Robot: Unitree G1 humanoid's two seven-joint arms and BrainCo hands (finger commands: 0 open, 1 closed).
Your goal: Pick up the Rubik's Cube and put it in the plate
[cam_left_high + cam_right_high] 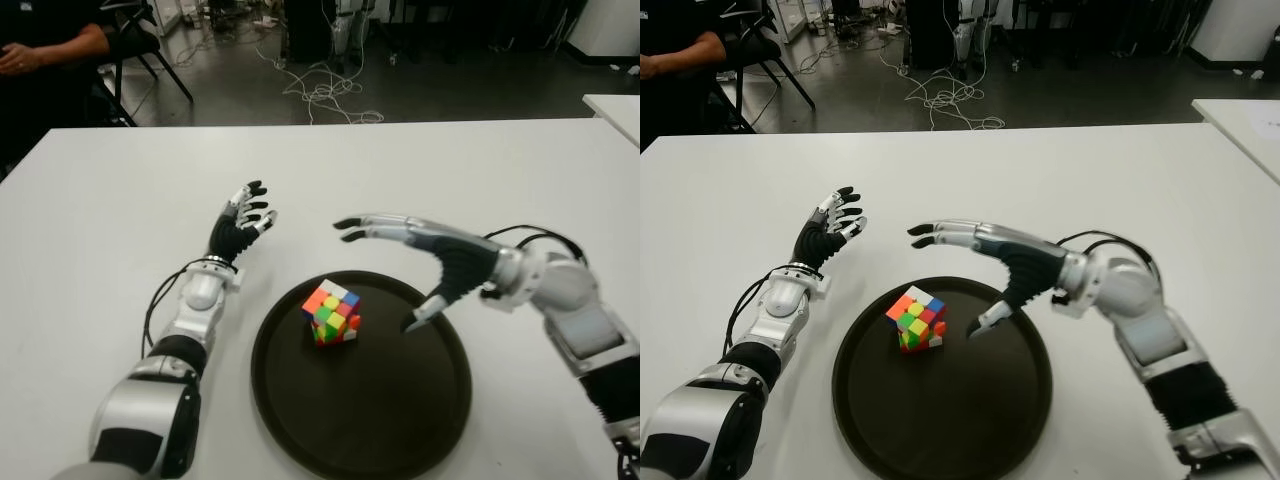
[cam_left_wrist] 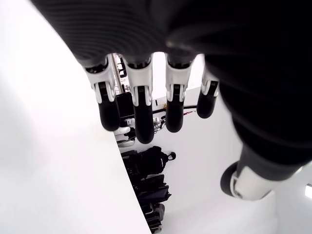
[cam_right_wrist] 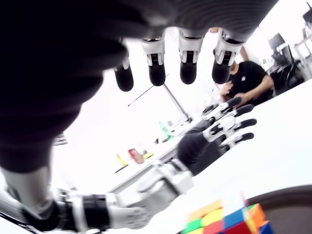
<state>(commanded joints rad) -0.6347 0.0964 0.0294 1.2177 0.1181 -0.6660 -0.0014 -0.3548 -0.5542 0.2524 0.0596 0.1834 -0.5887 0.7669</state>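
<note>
One Rubik's Cube (image 1: 333,312) sits inside the dark round plate (image 1: 400,420), just beside the thumb of the right hand (image 1: 420,262), which arches over it spread and empty, nearer than the open, empty left hand (image 1: 240,225) beyond the plate's rim.

No readable text, label, brand, number or sign anywhere.

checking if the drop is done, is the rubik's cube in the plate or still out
In. The Rubik's Cube sits inside the dark plate; the open right hand is above it, not holding it.
</note>
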